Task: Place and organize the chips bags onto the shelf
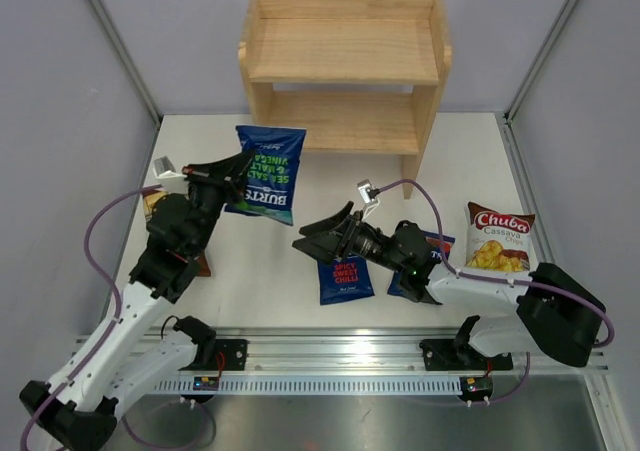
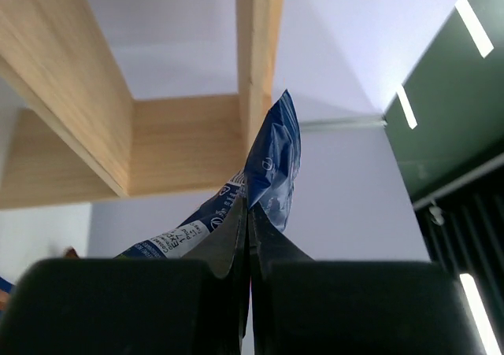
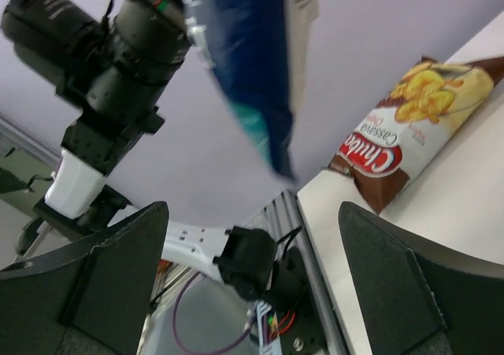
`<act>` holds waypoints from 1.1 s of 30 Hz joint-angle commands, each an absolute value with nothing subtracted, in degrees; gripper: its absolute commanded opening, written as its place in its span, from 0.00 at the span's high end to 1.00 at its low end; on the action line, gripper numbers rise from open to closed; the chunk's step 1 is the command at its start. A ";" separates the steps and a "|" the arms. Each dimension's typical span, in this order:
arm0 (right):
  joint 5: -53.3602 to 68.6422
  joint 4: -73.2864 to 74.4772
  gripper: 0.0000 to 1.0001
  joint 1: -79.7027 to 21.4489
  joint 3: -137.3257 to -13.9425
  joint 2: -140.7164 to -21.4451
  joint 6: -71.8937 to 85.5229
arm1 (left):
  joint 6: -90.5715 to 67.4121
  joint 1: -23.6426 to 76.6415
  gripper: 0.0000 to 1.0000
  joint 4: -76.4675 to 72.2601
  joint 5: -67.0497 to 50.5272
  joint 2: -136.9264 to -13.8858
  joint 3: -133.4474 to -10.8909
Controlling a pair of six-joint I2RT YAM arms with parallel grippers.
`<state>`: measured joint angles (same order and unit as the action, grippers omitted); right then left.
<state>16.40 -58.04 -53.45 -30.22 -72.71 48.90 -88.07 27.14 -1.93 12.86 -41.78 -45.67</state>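
My left gripper [image 1: 243, 168] is shut on the edge of a green-accented blue Burts bag [image 1: 266, 172] and holds it in the air in front of the wooden shelf [image 1: 345, 121], left of its lower tier. The left wrist view shows the fingers [image 2: 228, 233] pinched on the bag [image 2: 272, 162] below the shelf boards [image 2: 185, 142]. My right gripper [image 1: 315, 236] is open and empty above the table centre, beside a blue Burts bag [image 1: 345, 277]. Another blue bag [image 1: 438, 248] lies under the right arm. One Chuba bag [image 1: 498, 237] lies at the right. Another [image 3: 402, 131] lies by the left arm.
The left Chuba bag [image 1: 151, 203] is mostly hidden behind the left arm in the top view. The right wrist view shows the held blue bag [image 3: 244, 56] and the left arm [image 3: 118, 64]. Grey walls enclose the table; an aluminium rail [image 1: 340, 346] runs along the front.
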 commanded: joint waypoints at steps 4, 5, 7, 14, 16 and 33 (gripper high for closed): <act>3.87 -84.79 0.04 -56.69 -32.43 -81.82 40.62 | -94.83 40.85 1.00 -15.45 25.30 -44.21 -49.49; 3.43 -87.34 0.05 -57.12 -32.34 -82.78 39.82 | -95.36 44.09 1.00 -17.12 27.05 -44.38 -48.70; 2.73 -89.03 0.06 -58.79 -33.39 -83.23 36.24 | -96.94 46.66 1.00 -20.37 31.19 -45.00 -46.32; -1.24 -89.38 0.06 -61.52 -33.92 -79.63 28.04 | -98.26 53.69 1.00 -22.67 38.40 -46.49 -43.33; -1.05 -89.30 0.09 -61.87 -33.75 -78.58 26.55 | -98.88 53.88 1.00 -22.59 39.55 -46.67 -43.07; -5.72 -85.09 0.69 -61.96 -33.13 -70.42 21.27 | -97.66 56.43 1.00 -18.55 42.80 -44.57 -42.19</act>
<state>-3.77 -72.79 -61.47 -31.64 -74.35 24.88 -99.92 56.10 -18.74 37.43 -47.07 -41.85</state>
